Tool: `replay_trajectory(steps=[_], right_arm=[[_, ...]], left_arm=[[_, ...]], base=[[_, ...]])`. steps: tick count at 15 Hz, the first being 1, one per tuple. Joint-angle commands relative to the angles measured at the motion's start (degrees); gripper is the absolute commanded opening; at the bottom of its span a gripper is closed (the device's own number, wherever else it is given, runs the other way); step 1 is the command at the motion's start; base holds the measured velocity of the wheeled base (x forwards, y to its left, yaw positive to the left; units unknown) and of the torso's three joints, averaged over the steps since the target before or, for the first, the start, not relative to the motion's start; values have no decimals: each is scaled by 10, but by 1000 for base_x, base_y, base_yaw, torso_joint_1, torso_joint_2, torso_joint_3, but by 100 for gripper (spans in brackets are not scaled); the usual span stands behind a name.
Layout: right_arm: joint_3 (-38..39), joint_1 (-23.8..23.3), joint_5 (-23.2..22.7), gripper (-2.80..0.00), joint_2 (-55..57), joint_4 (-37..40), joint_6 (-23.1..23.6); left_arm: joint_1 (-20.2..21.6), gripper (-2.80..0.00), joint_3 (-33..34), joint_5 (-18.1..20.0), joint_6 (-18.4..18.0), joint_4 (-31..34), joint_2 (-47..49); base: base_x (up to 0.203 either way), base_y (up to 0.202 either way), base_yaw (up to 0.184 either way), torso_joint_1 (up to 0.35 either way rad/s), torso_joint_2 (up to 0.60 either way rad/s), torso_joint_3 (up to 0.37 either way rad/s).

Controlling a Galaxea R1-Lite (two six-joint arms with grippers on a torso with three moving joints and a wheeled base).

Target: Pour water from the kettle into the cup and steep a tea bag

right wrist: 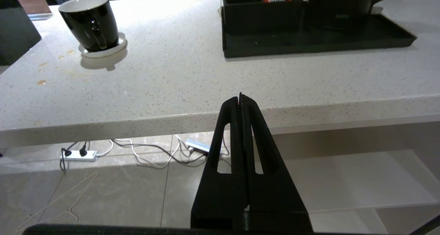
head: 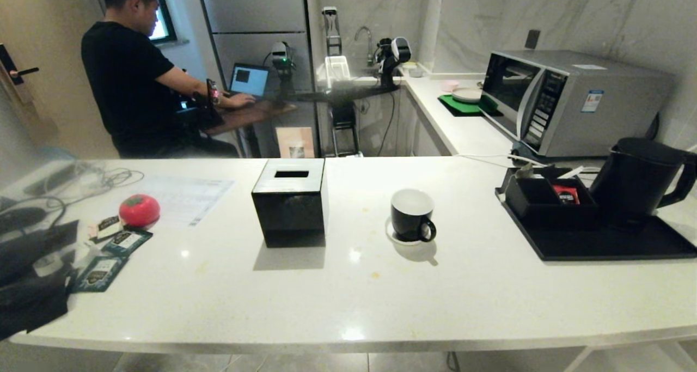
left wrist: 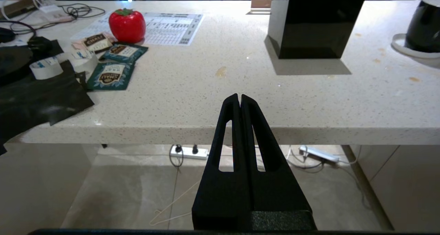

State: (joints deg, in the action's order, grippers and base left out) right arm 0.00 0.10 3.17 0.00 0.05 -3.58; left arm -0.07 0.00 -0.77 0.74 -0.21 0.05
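The black kettle [head: 637, 178] stands on a black tray [head: 610, 247] at the counter's right, its loop handle turned right. A small black cup [head: 412, 215] with a white inside sits on a white saucer [head: 393, 236] mid-counter, handle toward the front; it also shows in the right wrist view, cup [right wrist: 90, 23]. Tea bag packets [head: 111, 252] lie at the left, seen close as teal packets [left wrist: 111, 75]. My left gripper [left wrist: 239, 96] and right gripper [right wrist: 240, 96] hang shut and empty before the counter's front edge, above its top. Neither shows in the head view.
A black cube tissue box [head: 291, 203] stands left of the cup. A red tomato-shaped object [head: 139, 209], papers, cables and black bags crowd the left end. A caddy with sachets [head: 550, 197] shares the tray. A microwave [head: 566, 97] stands behind. A person sits at a laptop beyond the counter.
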Motion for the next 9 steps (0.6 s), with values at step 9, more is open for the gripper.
replay_trajectory(steps=[9], right_arm=[[0, 1, 0, -280, 1, 0, 0]], left_arm=[[1, -280, 0, 0, 0, -1, 0]], base=[[0, -177, 3, 3, 1, 3]])
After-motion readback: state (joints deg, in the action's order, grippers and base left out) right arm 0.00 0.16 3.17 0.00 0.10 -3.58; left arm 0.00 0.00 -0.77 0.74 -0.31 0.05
